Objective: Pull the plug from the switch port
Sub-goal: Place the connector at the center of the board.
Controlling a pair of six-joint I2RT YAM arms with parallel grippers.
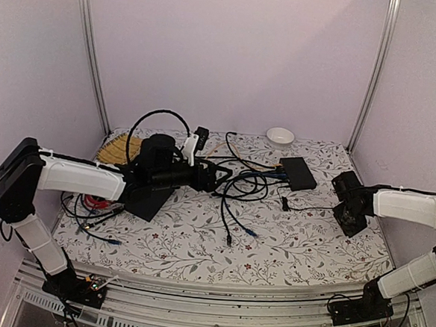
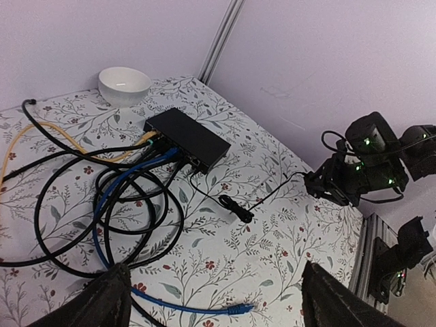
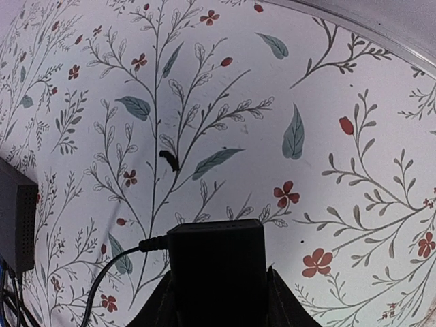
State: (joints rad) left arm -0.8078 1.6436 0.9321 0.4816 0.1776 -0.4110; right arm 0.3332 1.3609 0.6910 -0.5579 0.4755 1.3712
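Gripping a boxy black power adapter (image 3: 216, 262), the right claw (image 1: 347, 210) hovered.
Left claw (image 2: 216, 301) gaped wide, flat black matte switch (image 2: 187, 139) ahead of it.

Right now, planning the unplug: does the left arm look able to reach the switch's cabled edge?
Probably yes: the left gripper, jaws open, faces the switch on its cabled edge; only loose cables lie between.

The overhead view looks down the whole table (image 1: 309, 245); both wrist views, left far, right close, share the switch (image 2: 187, 139).
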